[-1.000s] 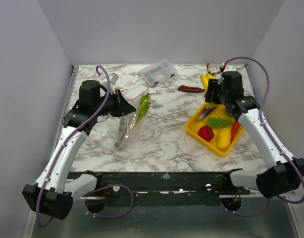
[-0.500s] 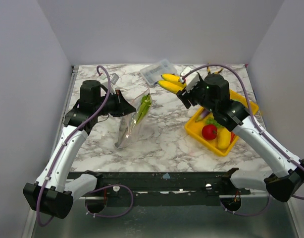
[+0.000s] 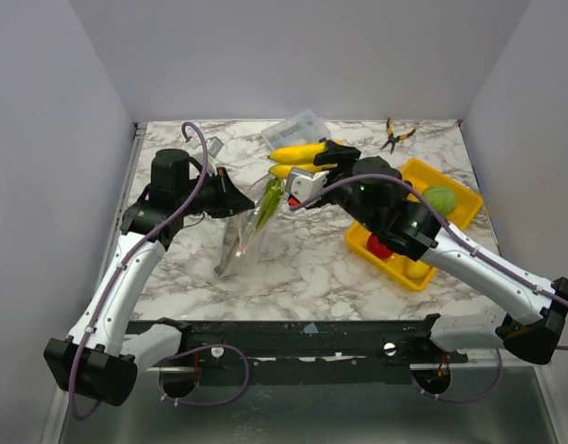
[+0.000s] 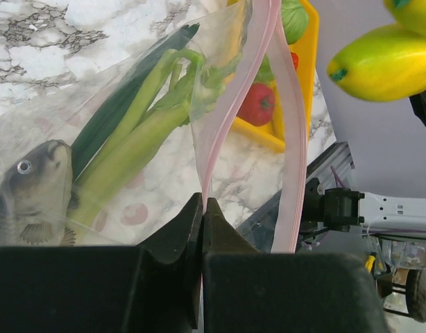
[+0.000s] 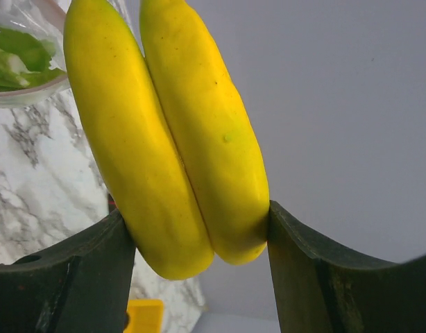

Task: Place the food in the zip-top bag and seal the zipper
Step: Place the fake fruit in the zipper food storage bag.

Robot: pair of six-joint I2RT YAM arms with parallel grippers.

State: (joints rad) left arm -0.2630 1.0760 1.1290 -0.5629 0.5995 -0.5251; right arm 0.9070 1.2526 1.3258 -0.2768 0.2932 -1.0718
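Since earlier frame: yellow pieces (image 3: 301, 155) lifted off tray (image 3: 409, 275), carried across surface (image 3: 312, 273) toward bag mouth. Pair clamped side by side in right end effector (image 5: 199, 239), jaws set wide, just beside zip-top bag (image 3: 245, 227), not yet inside. Left end effector (image 4: 202, 215) pinched shut on one lip of zipper (image 4: 286, 139); celery (image 4: 130, 152) and fish (image 4: 26, 198) seen inside.

Risks:
- mouth gap narrow, pair likely snagged on strip
- lip tugged out of pinch if pushed
- drop outside bag if released early

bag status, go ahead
Left jaws shut on bag zipper, mouth open. Right jaws clamp bananas near the mouth. Celery already inside. Nothing blocks the mouth.
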